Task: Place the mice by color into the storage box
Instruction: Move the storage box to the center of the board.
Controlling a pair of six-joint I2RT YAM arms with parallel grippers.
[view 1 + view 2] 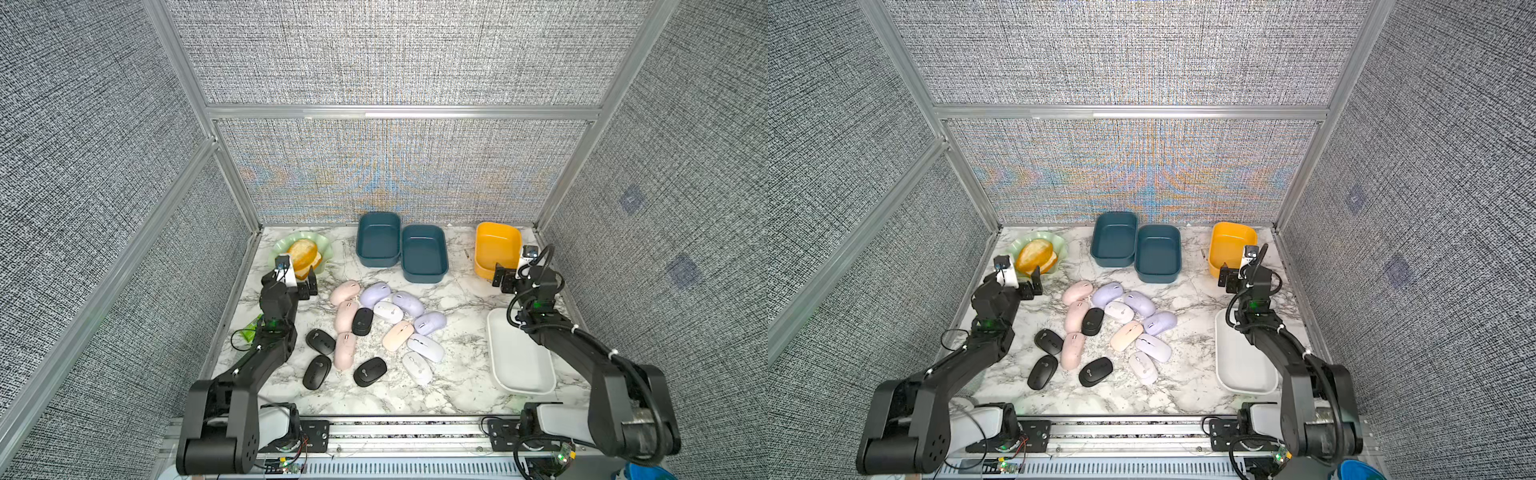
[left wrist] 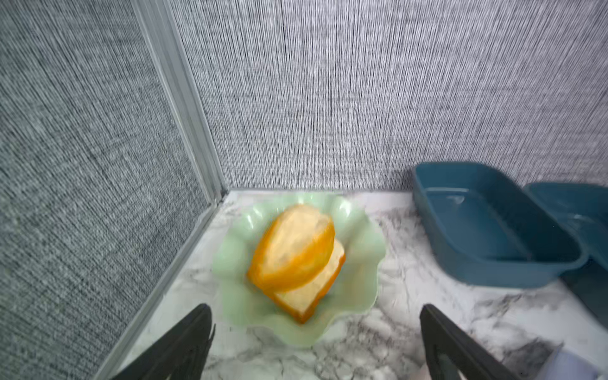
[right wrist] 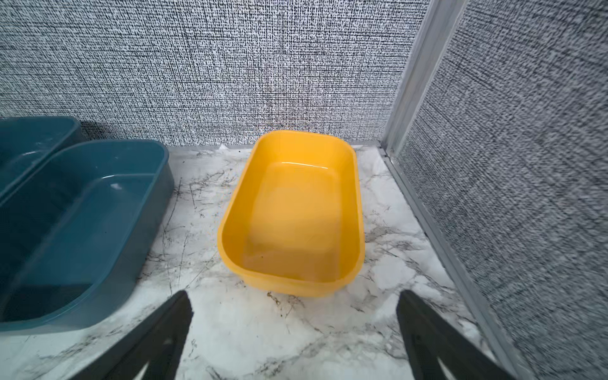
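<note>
Marble tabletop [image 1: 461, 374], in both top views: fourteen mice [image 1: 399, 336] clustered mid-surface, touching, colours mixed; pinching one likely shoves neighbours, and pink, lilac, white invite mis-sorting. Teal boxes [image 1: 376, 261] at far edge, yellow box [image 1: 498, 237] in far right corner, white tray [image 1: 519, 365] along right edge, all empty. Left wrist: left gripper [image 2: 314, 307] spread, empty, facing bread [image 2: 292, 246]; wrong-pick risk. Right wrist: right gripper [image 3: 293, 292] spread, empty, before yellow box

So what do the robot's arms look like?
The left arm and right arm are chunky matte black, with looping black cables, white ties and small green lights. The left gripper and right gripper have two black tapered fingers each.
</note>
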